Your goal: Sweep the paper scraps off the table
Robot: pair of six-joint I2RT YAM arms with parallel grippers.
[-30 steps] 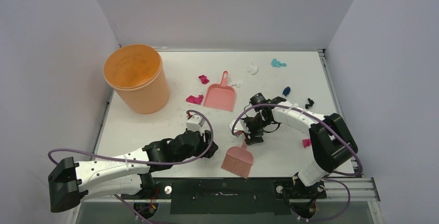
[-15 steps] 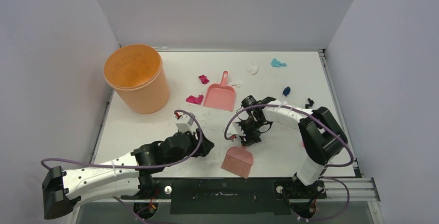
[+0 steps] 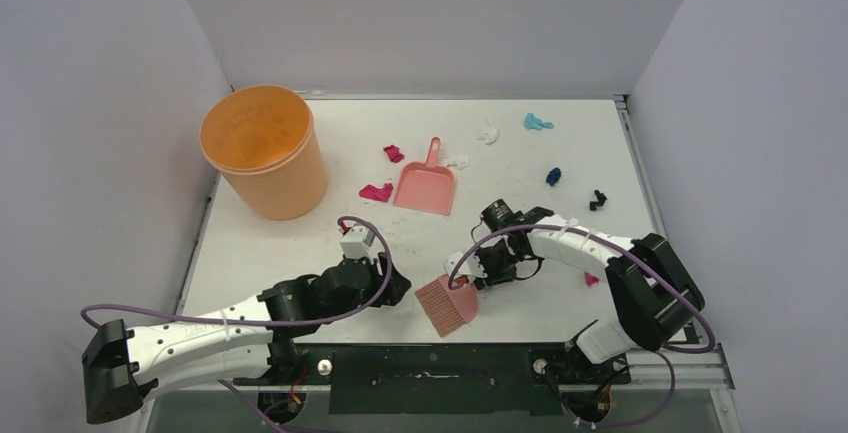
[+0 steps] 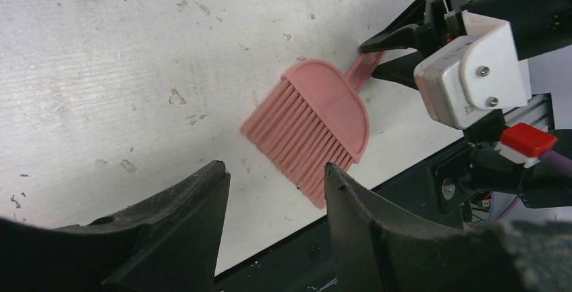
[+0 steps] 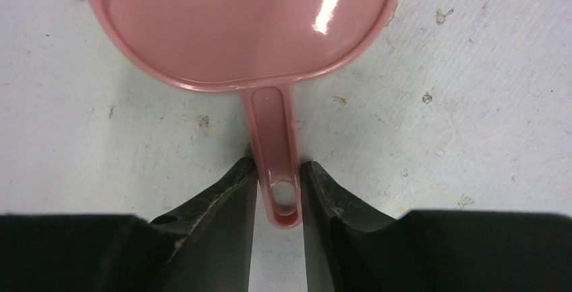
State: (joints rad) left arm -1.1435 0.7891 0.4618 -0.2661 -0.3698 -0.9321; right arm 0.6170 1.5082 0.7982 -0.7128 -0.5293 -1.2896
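Since the paper scraps (image 3: 376, 192) look feather-light, scattered over the far surface (image 3: 300, 243) around the dustpan (image 3: 425, 190), they'll probably skitter. Right claw (image 5: 278, 184) pinches the brush (image 3: 447, 303) by its thin handle (image 5: 273, 130), left claw (image 4: 274, 170) hangs wide, empty.

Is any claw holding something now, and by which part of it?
The right claw grips the pink hand brush by the end of its handle, at the hanging hole. The left claw is open and holds nothing.
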